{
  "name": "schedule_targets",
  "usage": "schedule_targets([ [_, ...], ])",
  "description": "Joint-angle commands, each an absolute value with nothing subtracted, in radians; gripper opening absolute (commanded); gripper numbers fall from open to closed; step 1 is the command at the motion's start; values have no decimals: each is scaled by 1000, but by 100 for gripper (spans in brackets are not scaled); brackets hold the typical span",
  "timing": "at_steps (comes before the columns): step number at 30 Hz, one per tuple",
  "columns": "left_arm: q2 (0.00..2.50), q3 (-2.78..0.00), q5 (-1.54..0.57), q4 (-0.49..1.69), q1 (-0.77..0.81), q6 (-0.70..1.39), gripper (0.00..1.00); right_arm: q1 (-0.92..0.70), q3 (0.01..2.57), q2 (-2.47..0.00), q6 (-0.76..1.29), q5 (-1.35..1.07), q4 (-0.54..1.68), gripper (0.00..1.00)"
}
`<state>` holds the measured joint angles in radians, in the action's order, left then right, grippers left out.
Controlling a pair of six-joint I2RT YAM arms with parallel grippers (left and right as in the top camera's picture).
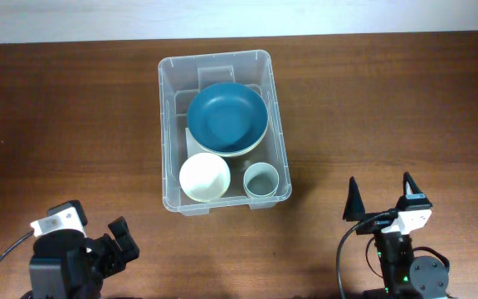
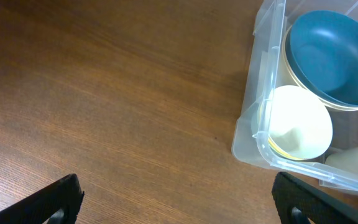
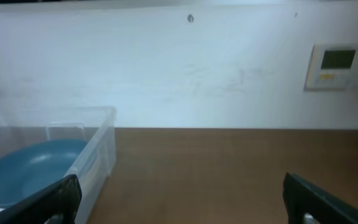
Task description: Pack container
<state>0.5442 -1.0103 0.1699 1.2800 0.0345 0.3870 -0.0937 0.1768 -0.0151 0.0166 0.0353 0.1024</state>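
The clear plastic container (image 1: pixel 166 124) stands at the table's middle. Inside it a blue bowl (image 1: pixel 226 116) rests on a pale bowl at the back, a white bowl (image 1: pixel 204 177) sits front left, and a pale green cup (image 1: pixel 261 179) sits front right. My left gripper (image 1: pixel 110 245) is open and empty at the front left, well apart from the container. My right gripper (image 1: pixel 382 198) is open and empty at the front right. The left wrist view shows the container's corner (image 2: pixel 253 134), the white bowl (image 2: pixel 300 121) and the blue bowl (image 2: pixel 331 56). The right wrist view shows the container wall (image 3: pixel 101 152) and the blue bowl (image 3: pixel 33 165).
The brown wooden table (image 1: pixel 388 108) lies bare around the container. A white wall (image 3: pixel 166 68) with a small thermostat panel (image 3: pixel 335 65) stands beyond the table's far edge.
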Motion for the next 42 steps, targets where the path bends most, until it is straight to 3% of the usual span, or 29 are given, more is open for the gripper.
schedule_targets([
  [1, 541, -1007, 181, 1280, 36, 400, 99, -100, 111, -3, -67, 34, 8, 99],
  [8, 541, -1007, 181, 1280, 36, 400, 99, -97, 7, -3, -75, 46, -39, 99],
  [17, 541, -1007, 181, 1280, 36, 400, 99, -57, 6, -4, -71, 45, 78, 99],
  [42, 541, -1007, 181, 1280, 36, 400, 99, -58, 6, -7, -71, 45, 78, 99],
])
